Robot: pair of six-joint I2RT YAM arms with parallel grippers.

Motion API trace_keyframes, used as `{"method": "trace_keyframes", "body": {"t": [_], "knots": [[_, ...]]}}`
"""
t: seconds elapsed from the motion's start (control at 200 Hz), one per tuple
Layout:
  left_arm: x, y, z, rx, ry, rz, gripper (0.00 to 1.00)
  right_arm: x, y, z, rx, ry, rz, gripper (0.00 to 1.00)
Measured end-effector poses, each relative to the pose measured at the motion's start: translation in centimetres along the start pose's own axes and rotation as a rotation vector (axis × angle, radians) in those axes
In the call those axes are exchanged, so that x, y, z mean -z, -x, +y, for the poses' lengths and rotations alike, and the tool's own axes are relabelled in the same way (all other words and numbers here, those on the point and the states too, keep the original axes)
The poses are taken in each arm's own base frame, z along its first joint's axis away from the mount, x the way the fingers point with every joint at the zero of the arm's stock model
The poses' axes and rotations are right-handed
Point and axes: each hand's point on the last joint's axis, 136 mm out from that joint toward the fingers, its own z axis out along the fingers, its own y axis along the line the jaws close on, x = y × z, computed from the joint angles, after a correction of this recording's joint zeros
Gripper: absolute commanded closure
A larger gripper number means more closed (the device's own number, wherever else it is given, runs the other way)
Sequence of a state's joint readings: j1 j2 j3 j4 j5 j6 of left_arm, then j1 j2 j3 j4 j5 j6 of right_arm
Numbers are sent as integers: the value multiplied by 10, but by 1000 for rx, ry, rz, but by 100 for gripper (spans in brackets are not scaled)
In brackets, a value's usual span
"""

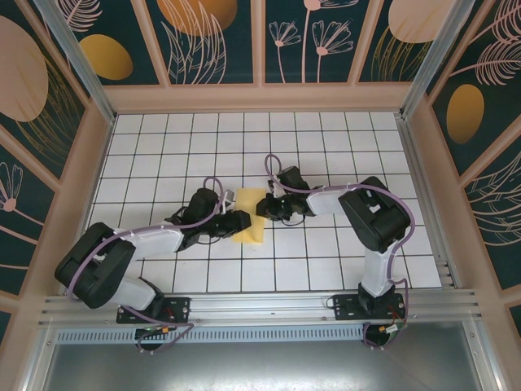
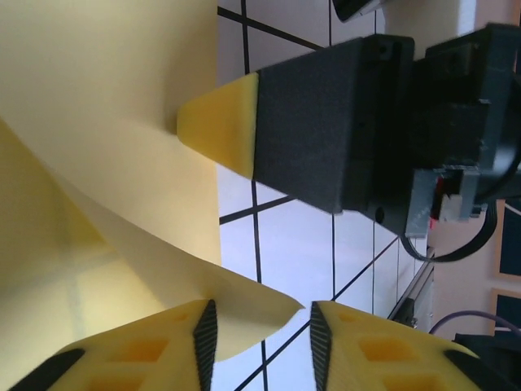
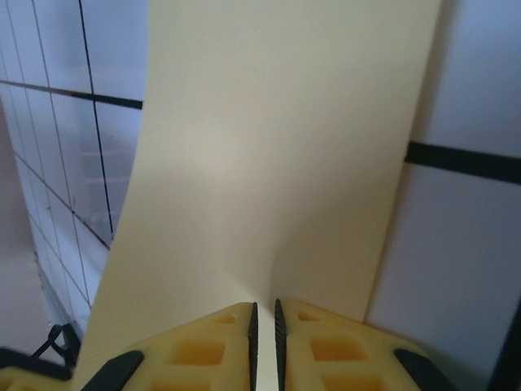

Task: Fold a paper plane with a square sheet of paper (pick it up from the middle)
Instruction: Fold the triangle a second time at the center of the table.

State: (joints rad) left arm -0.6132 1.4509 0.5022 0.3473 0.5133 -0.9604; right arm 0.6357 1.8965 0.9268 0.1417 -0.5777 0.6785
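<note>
On the white tiled tabletop [image 1: 163, 138], walled by dark teal floral panels [image 1: 317, 41], the left gripper [image 1: 244, 221] stands parted (a paper corner loose between its fingers). The thin yellow square sheet of paper [image 1: 250, 198], creased, lies mid-table. The right gripper [image 1: 265, 208] is parted over the paper.

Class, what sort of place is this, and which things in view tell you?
Most likely a robot lab cell: a white gridded table boxed in by patterned walls, with a left arm and a right arm bolted to a metal rail at its near edge, both reaching the yellow paper.
</note>
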Motion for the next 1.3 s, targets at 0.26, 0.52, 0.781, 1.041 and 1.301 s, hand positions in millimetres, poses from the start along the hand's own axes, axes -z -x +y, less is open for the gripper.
{"method": "trace_keyframes", "body": {"t": [0.26,0.52,0.781,1.041,1.301], "knots": [[-6,4,0,5,-12,-11,50,27,3,13,5,73,-38,71],[-5,10,0,7,-13,-42,70,53,-3,19,11,157,-99,60],[-9,10,8,21,8,-49,83,48,-19,23,22,201,-83,59],[-10,10,11,23,14,-51,90,47,-21,38,50,240,-90,61],[-10,11,10,23,14,-52,91,45,-24,40,55,249,-77,65]]}}
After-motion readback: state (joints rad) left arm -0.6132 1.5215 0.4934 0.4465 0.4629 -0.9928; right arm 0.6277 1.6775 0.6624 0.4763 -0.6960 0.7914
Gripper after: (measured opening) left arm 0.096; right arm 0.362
